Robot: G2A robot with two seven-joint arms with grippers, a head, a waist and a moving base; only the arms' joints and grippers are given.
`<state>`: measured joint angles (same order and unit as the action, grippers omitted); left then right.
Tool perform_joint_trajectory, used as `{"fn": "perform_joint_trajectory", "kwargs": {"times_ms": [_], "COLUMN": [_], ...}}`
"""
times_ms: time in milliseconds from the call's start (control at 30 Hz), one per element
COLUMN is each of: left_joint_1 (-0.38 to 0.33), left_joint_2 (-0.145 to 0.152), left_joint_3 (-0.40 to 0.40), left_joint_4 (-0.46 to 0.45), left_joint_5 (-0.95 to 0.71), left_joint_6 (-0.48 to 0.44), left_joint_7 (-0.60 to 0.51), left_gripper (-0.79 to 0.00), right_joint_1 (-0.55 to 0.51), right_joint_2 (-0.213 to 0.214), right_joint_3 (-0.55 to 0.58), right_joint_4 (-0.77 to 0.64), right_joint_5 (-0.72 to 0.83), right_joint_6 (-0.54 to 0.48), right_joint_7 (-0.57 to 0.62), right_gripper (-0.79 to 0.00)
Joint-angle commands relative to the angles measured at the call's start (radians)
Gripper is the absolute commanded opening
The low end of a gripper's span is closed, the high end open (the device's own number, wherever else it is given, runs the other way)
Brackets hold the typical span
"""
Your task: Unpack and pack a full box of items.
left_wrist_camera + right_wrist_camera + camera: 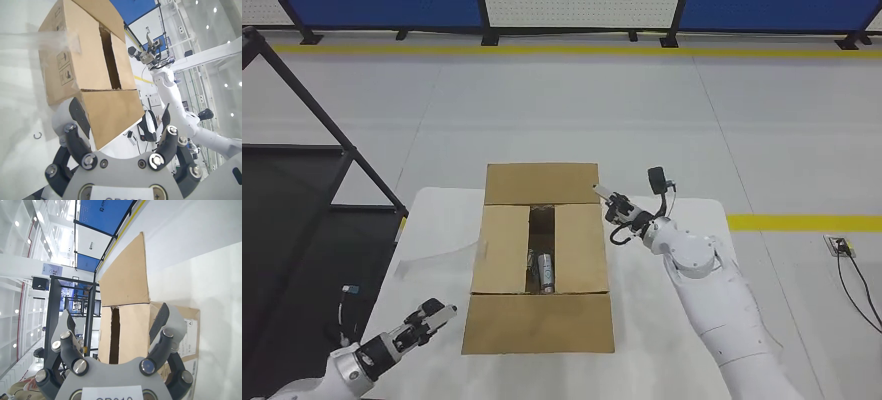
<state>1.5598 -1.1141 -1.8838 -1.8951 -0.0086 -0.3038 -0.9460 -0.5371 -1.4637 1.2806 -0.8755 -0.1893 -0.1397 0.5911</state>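
Both left fingers (78, 115) and right fingers (158, 321) spread empty, close to box (502, 250) edges.

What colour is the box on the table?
The box is plain brown cardboard; the top view shows it best.

box (539, 322) contents mostly hidden under two flaps (582, 248), items (544, 268) in the narrow gap too small to identify
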Motion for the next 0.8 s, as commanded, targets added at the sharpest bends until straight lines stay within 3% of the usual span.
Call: {"fn": "perform_joint_trajectory", "kwargs": {"times_ms": [0,67,367,533,767], "left_joint_1": [0.008,0.014,0.022,0.025,0.021], "left_joint_2": [0.006,0.011,0.023,0.030,0.041], "left_joint_3": [-0.009,-0.014,-0.008,-0.005,0.001], "left_joint_4": [0.006,0.008,-0.001,-0.002,0.019], "left_joint_5": [0.010,0.012,0.019,0.031,0.067], "left_joint_6": [-0.016,-0.030,-0.038,-0.039,-0.017], "left_joint_7": [-0.043,-0.079,-0.083,-0.099,-0.103], "left_gripper": [0.000,0.000,0.000,0.000,0.000], "right_joint_1": [0.007,0.018,0.018,0.008,-0.006], "right_joint_2": [0.004,0.007,0.017,0.022,0.022], "right_joint_3": [-0.002,-0.014,-0.016,-0.014,0.009], "right_joint_4": [0.014,0.025,0.034,0.022,0.003], "right_joint_5": [-0.005,-0.026,0.045,0.047,0.078], "right_joint_6": [0.004,0.034,-0.026,-0.028,-0.008], "right_joint_7": [0.044,0.095,0.277,0.251,0.075], "right_gripper": [0.000,0.000,0.000,0.000,0.000]}}
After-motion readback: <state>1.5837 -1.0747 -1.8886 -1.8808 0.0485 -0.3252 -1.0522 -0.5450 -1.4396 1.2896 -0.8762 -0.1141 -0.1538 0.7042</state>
